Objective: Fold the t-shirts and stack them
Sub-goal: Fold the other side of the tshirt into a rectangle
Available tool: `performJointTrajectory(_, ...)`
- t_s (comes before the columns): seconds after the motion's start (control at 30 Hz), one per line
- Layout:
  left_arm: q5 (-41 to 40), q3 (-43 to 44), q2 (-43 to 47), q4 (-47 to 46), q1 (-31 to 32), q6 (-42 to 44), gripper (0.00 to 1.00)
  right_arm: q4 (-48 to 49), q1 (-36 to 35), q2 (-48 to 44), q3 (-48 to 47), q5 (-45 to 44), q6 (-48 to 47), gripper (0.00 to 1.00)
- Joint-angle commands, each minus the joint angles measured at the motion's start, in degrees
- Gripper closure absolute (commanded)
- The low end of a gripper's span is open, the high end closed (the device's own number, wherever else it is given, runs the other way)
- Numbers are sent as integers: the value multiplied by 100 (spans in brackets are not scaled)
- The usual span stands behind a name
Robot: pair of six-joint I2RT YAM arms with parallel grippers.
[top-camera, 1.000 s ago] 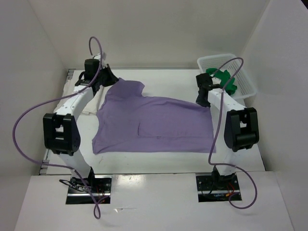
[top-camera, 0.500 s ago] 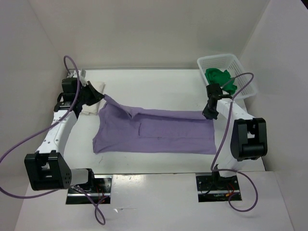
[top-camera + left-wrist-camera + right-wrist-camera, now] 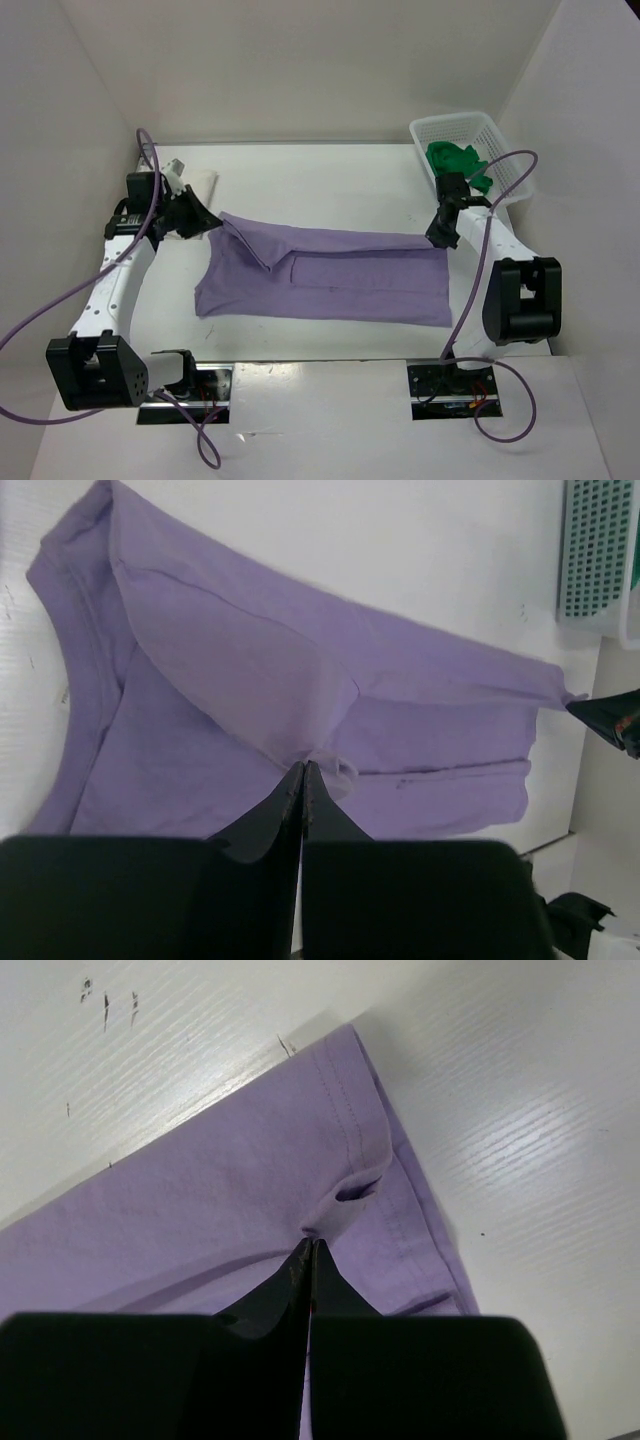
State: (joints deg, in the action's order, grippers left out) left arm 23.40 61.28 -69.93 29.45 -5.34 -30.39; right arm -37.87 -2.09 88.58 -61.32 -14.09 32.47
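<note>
Lavender shirt [image 3: 330, 275] is laid out across the middle of the table [image 3: 330, 180], far part doubled over onto the near part, and both arms have hold of it. Left gripper [image 3: 205, 222] is clamped on a pinch of fabric at the shirt's far-left corner. Right gripper [image 3: 437, 237] is pinched tight on the far-right hem corner. Green shirt [image 3: 460, 160] sits crumpled in the white basket [image 3: 500, 135] at the far right. Cream shirt [image 3: 197, 181] lies at the far left, just behind the left gripper.
</note>
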Motion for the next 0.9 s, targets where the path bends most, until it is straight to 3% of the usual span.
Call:
performJointTrajectory(0.0, 350, 253, 173, 526, -28, -55, 100, -256, -2, -288, 59, -112, -65, 100)
performJointTrajectory(0.27, -537, -818, 533, 1344, 50, 228, 100, -309, -2, 441, 147, -524, -12, 100)
performJointTrajectory(0.4, -801, -767, 481, 1668, 156, 95, 100, -362, 103, 433, 85, -647, 49, 100)
performJointTrajectory(0.43, -802, -766, 480, 1669, 252, 95, 97, -362, 103, 328, 85, -648, 49, 100)
performJointTrajectory(0.5, -890, -705, 480, 1669, 305, 95, 86, -301, 103, 48, 85, -648, 49, 85)
performJointTrajectory(0.53, -985, -618, 480, 1669, 306, 147, 75, -248, 51, -120, 85, -648, 49, 77)
performJointTrajectory(0.57, -1230, -521, 428, 1669, 306, 200, 58, -178, 51, -304, 85, -474, 49, 65)
performJointTrajectory(0.67, -1670, 22, 428, 1669, 306, 200, 54, -343, -203, -823, 33, -472, 49, 59)
performJointTrajectory(0.73, -1944, 278, 375, 1504, 306, 139, 52, -344, -397, -1095, 32, -184, 49, 59)
performJointTrajectory(0.87, -1349, 149, 138, 451, 306, 139, 51, 75, -1465, -1220, 268, 791, 487, 92)
